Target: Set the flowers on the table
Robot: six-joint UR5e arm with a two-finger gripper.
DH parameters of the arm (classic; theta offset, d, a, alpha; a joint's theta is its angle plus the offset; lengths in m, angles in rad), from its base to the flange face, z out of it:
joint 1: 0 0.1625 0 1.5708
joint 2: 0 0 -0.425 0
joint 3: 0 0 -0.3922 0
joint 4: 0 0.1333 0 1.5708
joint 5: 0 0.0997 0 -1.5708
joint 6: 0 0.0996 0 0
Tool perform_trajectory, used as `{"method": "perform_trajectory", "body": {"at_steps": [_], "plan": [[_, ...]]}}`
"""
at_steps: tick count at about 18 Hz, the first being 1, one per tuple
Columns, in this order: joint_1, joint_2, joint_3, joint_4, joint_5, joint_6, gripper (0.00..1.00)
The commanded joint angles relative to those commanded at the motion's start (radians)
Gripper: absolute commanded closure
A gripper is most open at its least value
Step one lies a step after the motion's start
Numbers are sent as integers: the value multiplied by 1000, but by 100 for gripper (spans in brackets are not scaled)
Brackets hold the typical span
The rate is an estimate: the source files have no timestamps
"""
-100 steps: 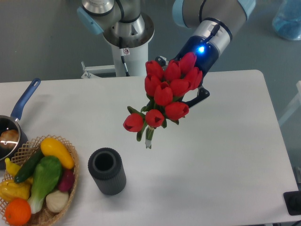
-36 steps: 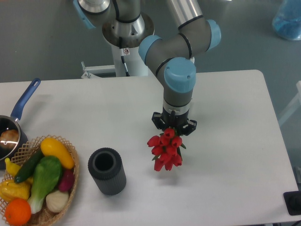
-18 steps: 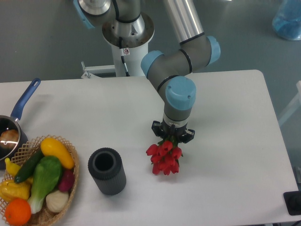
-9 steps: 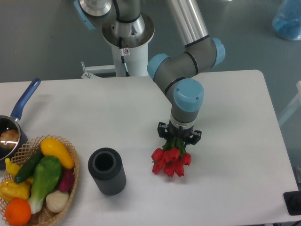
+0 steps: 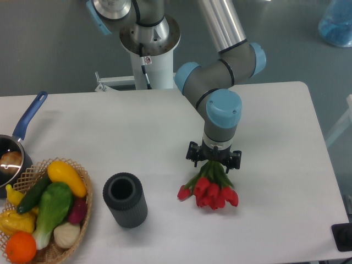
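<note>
1. The large white rectangular table (image 5: 275, 121) with rounded corners fills most of the frame, under a grey floor at the top.
2. The grey and light-blue robot arm (image 5: 220, 82) comes down from the top centre and bends toward the middle of the frame.
3. Its black two-finger gripper (image 5: 214, 160) points down, just right of the centre, directly over the stem ends of the flowers.
4. The bunch of red tulip buds with green stems and leaves, the flowers (image 5: 212, 190), spreads out below the gripper toward the lower centre, and the buds seem to lie on the table.
5. The stem ends go up between the black fingers; the jaws are parted and no longer hold them.
6. A dark ribbed cylinder with an open top (image 5: 125, 199) stands upright at the lower left of centre, apart from the flowers.
7. A wicker basket (image 5: 82, 209) sits in the lower left corner, with a yellow squash, a green vegetable, a dark cucumber and an orange inside.
8. A dark saucepan with a blue handle (image 5: 27, 118) is at the left edge, touching the basket rim.
</note>
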Motion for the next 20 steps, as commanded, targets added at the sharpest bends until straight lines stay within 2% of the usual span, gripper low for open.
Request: {"method": "perform_trajectory", "body": {"at_steps": [5,9,11,15,20], "plan": [[-6,41,14,-5,41,-17,0],[2,144,28,-12,55,-5,0],[2,185,49,-11,58,49,0],[26,225,72,-11,60,192,0],[57,256,45,-20,49,224,0]]}}
